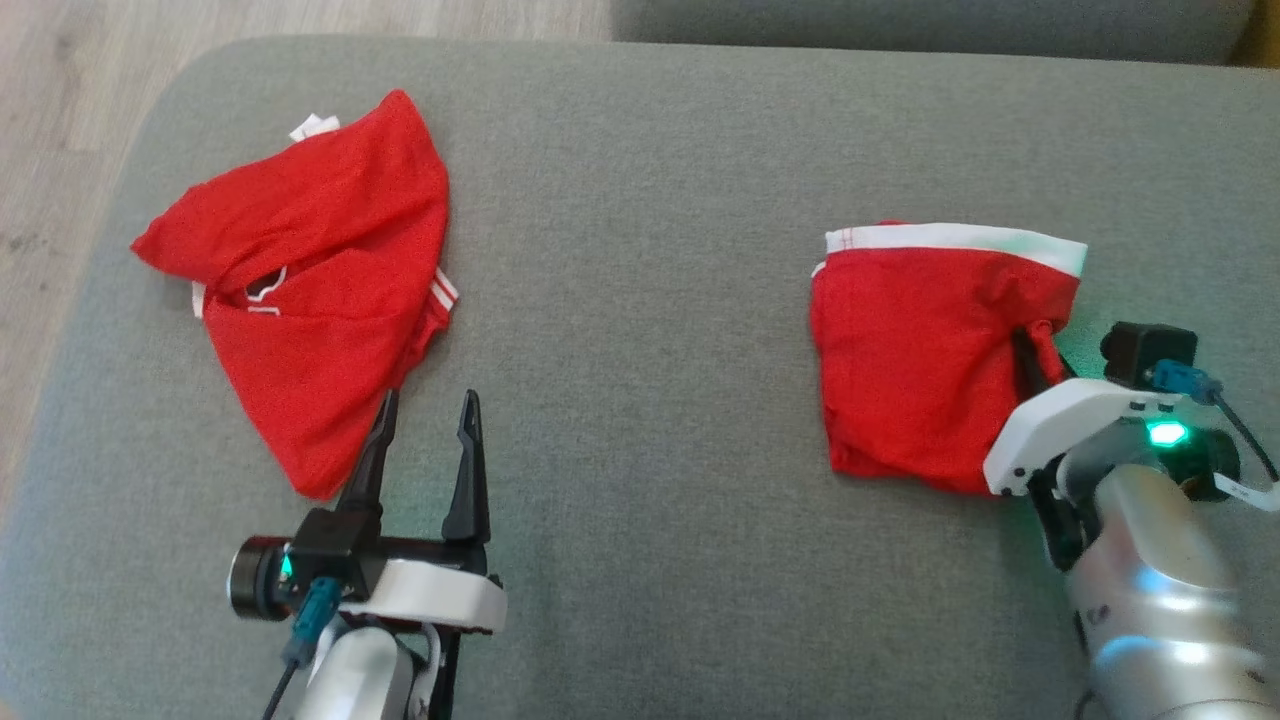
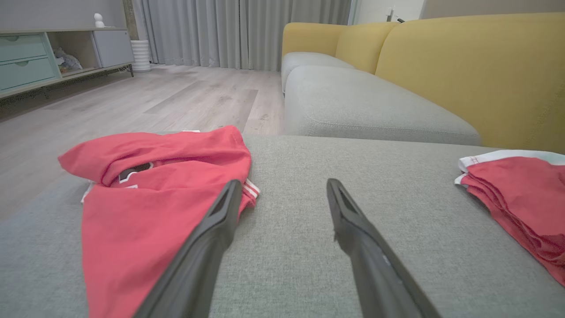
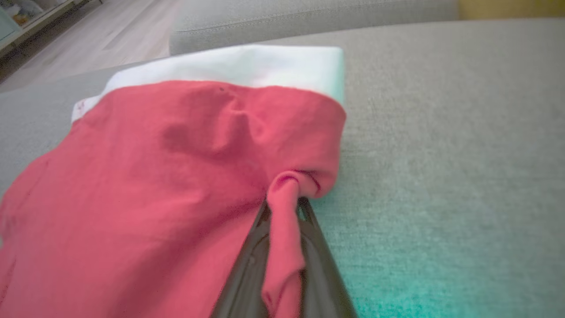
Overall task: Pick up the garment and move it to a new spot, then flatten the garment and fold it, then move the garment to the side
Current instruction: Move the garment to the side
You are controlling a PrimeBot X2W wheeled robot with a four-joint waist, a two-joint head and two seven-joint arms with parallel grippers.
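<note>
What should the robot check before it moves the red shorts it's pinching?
1. Grip on the shorts: ok, right jaws shut on a pinch of cloth at their right edge.
2. Left jaws free: ok, open and holding nothing.
3. Left jaws clear of the shirt: cannot tell, they sit right at its edge.
4. Bare cushion to move onto: ok, grey space between the two clothes and right of the shorts.
5. Shorts smooth: not ok, puckered around the pinch.
</note>
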